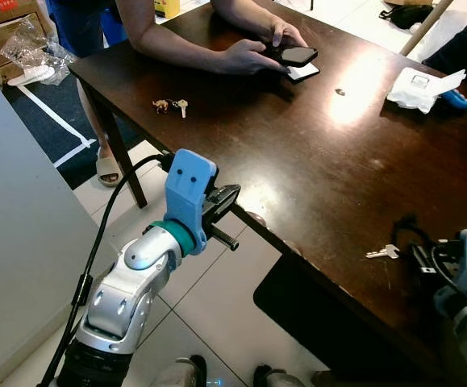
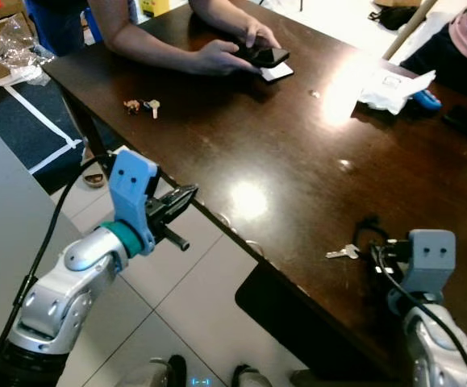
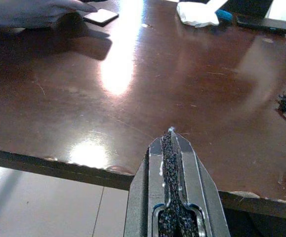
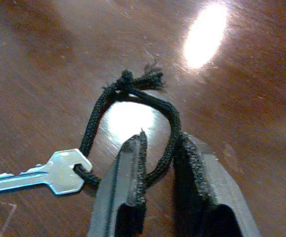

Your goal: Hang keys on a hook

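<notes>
Right gripper [image 4: 157,163] is sitting low over the dark wooden table [image 1: 314,161], near the robot-side edge, fingers part-open with a strand of the black cord loop [image 4: 133,98] running through the gap between them. Right wrist view: cord is lying in the gap and touching at least one pad; can't tell if it's actually pinched, there's still daylight between the fingers. The loop is knotted at its far end with frayed tips, and is threading through the head of a silver key [image 4: 39,177] lying flat on the tabletop just beside the fingers. In the head views the same key [image 1: 384,252] is resting on the table just left of the right wrist, blade pointing away from the gripper.

Left gripper [image 1: 227,196] is hovering at the table's near-left edge, fingers pressed together, holding nothing. Left wrist view is looking along the closed fingers [image 3: 172,163] across the tabletop; tips are sitting just over the edge.

Further out: a second small bunch of keys [image 1: 170,105] is lying on the far-left part of the table, well apart from both grippers. A person is leaning on the far side, both hands [image 1: 257,52] on a dark phone [image 1: 296,56]. A crumpled white cloth [image 1: 423,87] is lying at the far-right, a blue object [image 1: 456,99] touching it.
</notes>
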`<state>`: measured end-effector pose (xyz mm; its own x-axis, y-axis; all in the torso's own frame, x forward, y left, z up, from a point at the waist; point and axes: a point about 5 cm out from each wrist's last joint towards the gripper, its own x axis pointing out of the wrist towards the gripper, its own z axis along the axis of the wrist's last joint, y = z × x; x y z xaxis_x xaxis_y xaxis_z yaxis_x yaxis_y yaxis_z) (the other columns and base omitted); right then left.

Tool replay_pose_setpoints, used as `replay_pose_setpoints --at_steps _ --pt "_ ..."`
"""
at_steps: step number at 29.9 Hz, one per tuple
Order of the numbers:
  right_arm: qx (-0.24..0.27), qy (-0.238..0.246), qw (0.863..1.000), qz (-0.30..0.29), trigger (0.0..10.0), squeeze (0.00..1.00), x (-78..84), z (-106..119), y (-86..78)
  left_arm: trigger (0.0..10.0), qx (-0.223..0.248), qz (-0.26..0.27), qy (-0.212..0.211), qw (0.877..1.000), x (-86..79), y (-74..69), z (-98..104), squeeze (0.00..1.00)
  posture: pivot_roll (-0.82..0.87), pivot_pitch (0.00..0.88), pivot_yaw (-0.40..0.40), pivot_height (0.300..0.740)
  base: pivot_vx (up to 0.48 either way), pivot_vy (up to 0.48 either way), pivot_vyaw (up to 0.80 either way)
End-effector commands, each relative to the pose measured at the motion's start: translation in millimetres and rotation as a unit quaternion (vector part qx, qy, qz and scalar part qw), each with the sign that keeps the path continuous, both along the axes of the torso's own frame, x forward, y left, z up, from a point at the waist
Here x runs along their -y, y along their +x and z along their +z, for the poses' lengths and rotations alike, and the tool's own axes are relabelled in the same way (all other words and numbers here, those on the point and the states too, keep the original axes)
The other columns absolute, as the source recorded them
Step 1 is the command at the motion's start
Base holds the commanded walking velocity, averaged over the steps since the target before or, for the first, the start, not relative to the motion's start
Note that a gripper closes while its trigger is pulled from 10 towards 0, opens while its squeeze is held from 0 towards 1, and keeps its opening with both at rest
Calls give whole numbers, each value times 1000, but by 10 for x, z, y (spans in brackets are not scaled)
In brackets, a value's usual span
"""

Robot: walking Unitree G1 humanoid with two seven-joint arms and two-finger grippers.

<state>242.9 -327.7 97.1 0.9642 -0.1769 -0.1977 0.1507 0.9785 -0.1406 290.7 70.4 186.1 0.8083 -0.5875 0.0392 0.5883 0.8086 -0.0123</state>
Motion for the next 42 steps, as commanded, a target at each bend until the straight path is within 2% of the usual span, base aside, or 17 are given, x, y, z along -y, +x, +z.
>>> replay_pose_setpoints --at_steps 1,11,17,19,20,21,23,24,25,26,27,28,29,30,31,33,42 --pt "-132 28 990 -32 0 0 31 -510 -297 10000 -13 0 7 1000 -2 -7 -84 0 -59 141 114 740 0 0 0" --pt "-139 33 989 -29 0 0 15 -530 -292 10000 -14 2 4 1000 -1 -6 -89 0 -60 143 113 740 0 0 0" --pt "-122 47 991 -26 0 0 -22 -464 -193 10000 -14 6 4 1000 -21 12 -85 0 -51 142 112 740 0 0 0" --pt "-36 109 993 6 0 0 -175 -197 -26 10000 -13 7 4 1000 -28 21 -81 0 -51 143 117 740 0 0 0" --pt "-36 109 993 6 0 0 -175 -197 -26 10000 -13 7 4 1000 -28 21 -81 0 -51 143 117 740 0 0 0" --pt "9 140 990 25 0 0 -242 -55 32 10000 -13 7 4 1000 -27 22 -81 0 -51 143 117 740 0 0 0" --pt "119 202 969 77 0 0 -387 326 123 10000 -13 6 5 1000 -22 23 -79 0 -50 143 121 740 0 0 0" --pt "119 202 969 77 0 0 -387 326 123 10000 -13 6 5 1000 -22 23 -79 0 -50 143 121 740 0 0 0" --pt "173 237 951 102 0 0 -448 533 148 10000 -13 6 5 1000 -19 24 -75 0 -51 142 123 740 0 0 0" --pt "173 237 951 102 0 0 -448 533 148 10000 -13 6 5 1000 -19 24 -75 0 -51 142 123 740 0 0 0" --pt "216 260 933 125 0 0 -496 717 156 10000 -13 5 5 1000 -18 27 -73 0 -52 140 125 740 0 0 0" --pt "216 260 933 125 0 0 -496 717 156 10000 -13 5 5 1000 -18 27 -73 0 -52 140 125 740 0 0 0" --pt "238 272 922 138 1922 0 -523 825 155 10000 -13 5 5 1000 -15 28 -72 0 -52 140 125 740 0 0 0" --pt "238 272 922 138 1922 0 -523 825 155 10000 -13 5 5 1000 -15 28 -72 0 -52 140 125 740 0 0 0" --pt "251 278 916 145 10000 0 -538 887 153 10000 -13 4 5 1000 -13 29 -72 0 -52 140 125 740 0 0 0" --pt "238 259 924 148 10000 0 -586 855 170 10000 -12 4 6 1000 -14 34 -68 0 -51 139 127 740 0 0 0" --pt "206 243 936 149 10000 0 -669 740 163 10000 -12 5 6 1000 -25 33 -63 0 -45 143 130 740 0 0 0"
